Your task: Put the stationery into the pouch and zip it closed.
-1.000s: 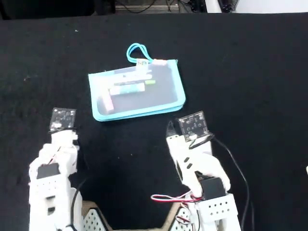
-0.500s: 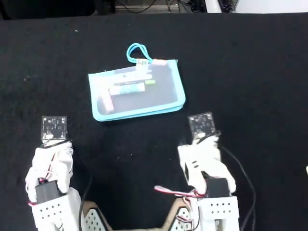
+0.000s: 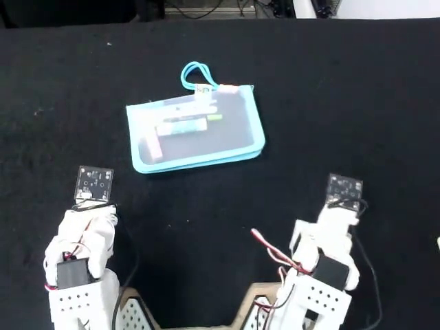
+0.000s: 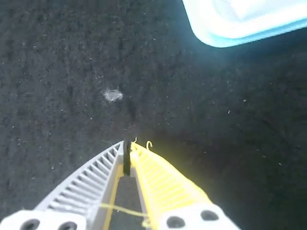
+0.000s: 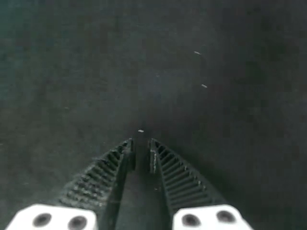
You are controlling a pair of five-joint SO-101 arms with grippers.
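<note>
While parked at the near edge of the black worktop (image 3: 357, 89), the left gripper (image 4: 127, 146) has its fingers pressed together on nothing, and the right gripper (image 5: 140, 149) looks closed too, maybe a hairline gap. Farther out lies the blue pouch (image 3: 137, 163), stationery (image 3: 182, 128) inside.

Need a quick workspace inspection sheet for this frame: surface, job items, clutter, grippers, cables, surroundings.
Surface: black cloth table.
Job's things: light blue pouch lies flat mid-table, with stationery visible inside through its clear face. Zip state is too small to tell. A blue loop sits at its far edge.
Clutter: one fleck of lint on the cloth ahead of the left gripper.
Grippers: left gripper has its jaws shut and empty. Right gripper has its jaws shut to a thin gap, also empty. Both are apart from the pouch.
Cables: red and white wires loose at the right arm's base.
Surroundings: cables past the table's far edge.
</note>
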